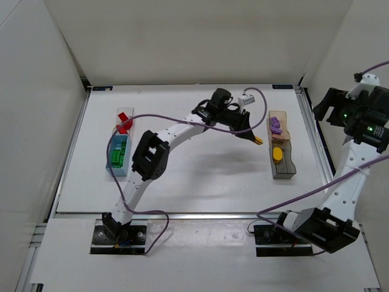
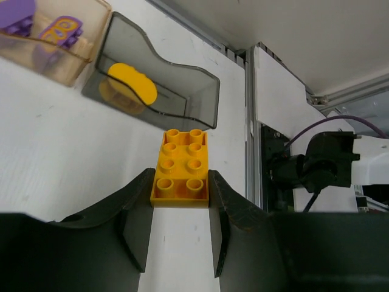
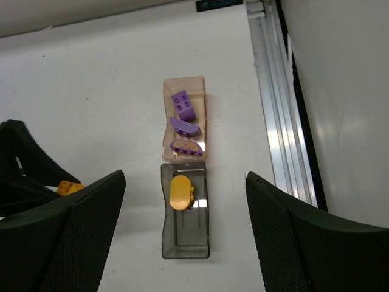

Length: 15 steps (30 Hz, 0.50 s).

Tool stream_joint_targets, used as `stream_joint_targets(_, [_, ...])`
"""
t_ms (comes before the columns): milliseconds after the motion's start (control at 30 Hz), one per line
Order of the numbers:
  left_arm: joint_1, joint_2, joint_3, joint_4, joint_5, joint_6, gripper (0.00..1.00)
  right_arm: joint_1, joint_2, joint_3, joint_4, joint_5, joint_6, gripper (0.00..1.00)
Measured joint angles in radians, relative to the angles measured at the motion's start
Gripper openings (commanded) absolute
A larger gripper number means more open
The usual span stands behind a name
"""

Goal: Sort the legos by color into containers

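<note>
Place: robot test lab | worktop [image 1: 200, 182]: white, boxed in by plain white panels [image 1: 36, 121] | edge: metal rail [image 1: 313, 137] | fittings: two robot arms [image 1: 176, 132] bolted to base plates [image 1: 138, 238], purple cables [image 1: 298, 199] trailing

Glossy plastic brick [image 2: 181, 170], matt table [image 2: 55, 152]

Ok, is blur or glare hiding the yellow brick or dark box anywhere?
Left wrist: yellow brick sharp between the left jaws, no glare. Right wrist: right jaws blurry up close, dark box clear. Top: even light, faint shadows, brick tiny.
</note>
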<state>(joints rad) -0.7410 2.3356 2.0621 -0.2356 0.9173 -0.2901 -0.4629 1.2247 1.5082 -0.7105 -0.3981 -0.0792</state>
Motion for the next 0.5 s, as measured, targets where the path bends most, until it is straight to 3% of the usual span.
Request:
stream_joint_targets(267, [-0.120,0.263,0.259,0.047,0.027,-0.034,0.22,-0.172,-0.125,-0.033,-0.158,-0.052,-0.040,0.85])
stream_joint_targets(500, [-0.199,0.342,0.391,0.111,0.011,-0.051,0.25,-0.196,-0.184,-0.033,-0.257,-0.114,-0.060,0.85])
